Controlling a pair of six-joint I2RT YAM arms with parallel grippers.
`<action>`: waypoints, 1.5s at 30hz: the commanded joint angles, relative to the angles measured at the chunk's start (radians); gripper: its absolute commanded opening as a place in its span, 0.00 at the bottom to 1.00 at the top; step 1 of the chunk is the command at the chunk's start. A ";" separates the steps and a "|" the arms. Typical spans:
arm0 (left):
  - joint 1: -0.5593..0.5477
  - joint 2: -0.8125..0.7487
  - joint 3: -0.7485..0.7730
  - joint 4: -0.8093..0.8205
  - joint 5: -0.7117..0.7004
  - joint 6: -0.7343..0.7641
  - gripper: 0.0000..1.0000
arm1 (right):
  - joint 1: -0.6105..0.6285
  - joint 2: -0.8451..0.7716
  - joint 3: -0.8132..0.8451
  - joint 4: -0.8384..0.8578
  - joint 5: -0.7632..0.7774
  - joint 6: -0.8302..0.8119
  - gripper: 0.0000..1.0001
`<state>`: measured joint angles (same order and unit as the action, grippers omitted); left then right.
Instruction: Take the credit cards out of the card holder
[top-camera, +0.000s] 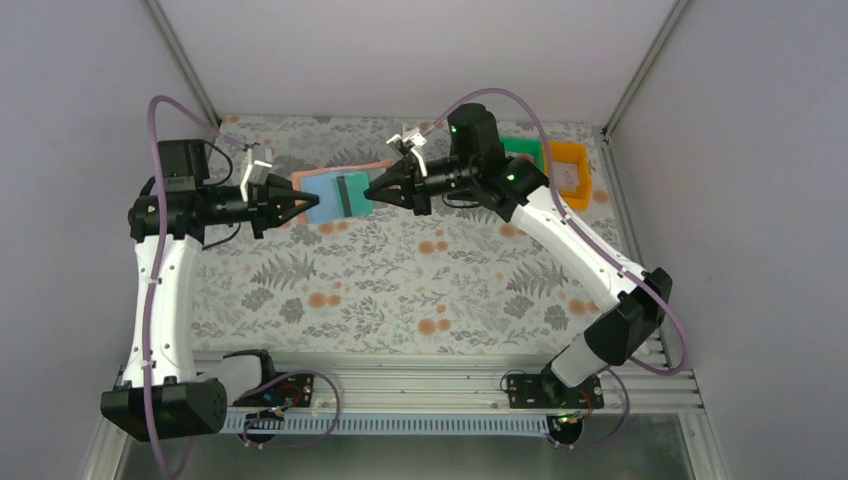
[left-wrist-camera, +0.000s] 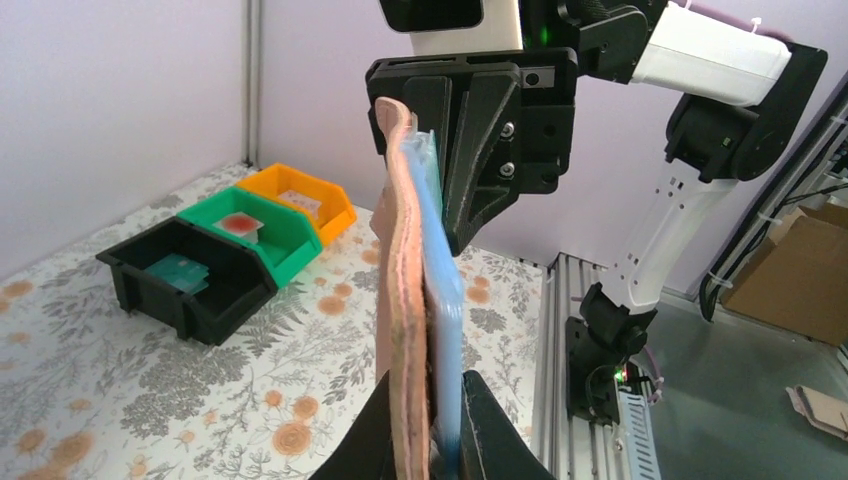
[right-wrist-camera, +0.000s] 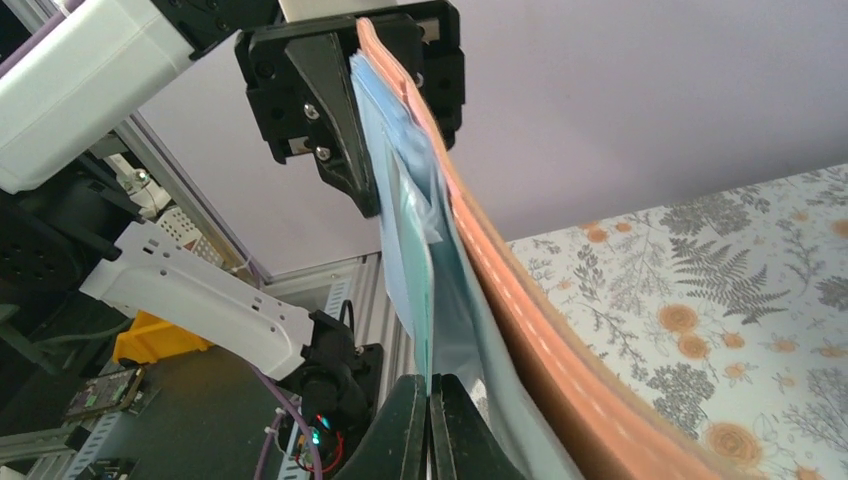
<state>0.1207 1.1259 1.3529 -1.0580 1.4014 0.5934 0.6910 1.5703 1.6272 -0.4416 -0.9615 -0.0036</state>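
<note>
the holder (top-camera: 335, 195) hangs above the table (top-camera: 400, 280), held open between the 2 grippers with its blue inside up, apart from the bins. the left gripper (left-wrist-camera: 430, 455) is narrow, clamped on 1 end of the holder, salmon layer on 1 side and blue on the other. the right gripper (right-wrist-camera: 430, 432) is pressed tight on a thin blue-teal layer at the other end; pocket or card, i cannot tell. a teal card (left-wrist-camera: 180, 270) lies in the black bin (left-wrist-camera: 150, 285), a white card (left-wrist-camera: 240, 225) with a red mark lies in the green bin (left-wrist-camera: 285, 250), and a pale card (left-wrist-camera: 300, 205) lies in the orange bin (left-wrist-camera: 335, 215).
</note>
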 joint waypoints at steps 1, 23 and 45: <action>0.024 -0.020 0.010 -0.011 0.056 0.028 0.02 | -0.059 -0.040 0.042 -0.062 -0.009 -0.048 0.04; 0.025 -0.022 -0.088 0.128 0.054 -0.100 0.39 | 0.057 0.086 0.136 0.085 -0.082 0.078 0.04; 0.026 -0.018 -0.064 0.026 0.112 0.018 0.02 | 0.024 0.072 0.115 0.064 0.041 0.074 0.22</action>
<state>0.1440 1.1172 1.2690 -1.0119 1.4532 0.5510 0.7170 1.6627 1.7428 -0.4149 -0.9516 0.0471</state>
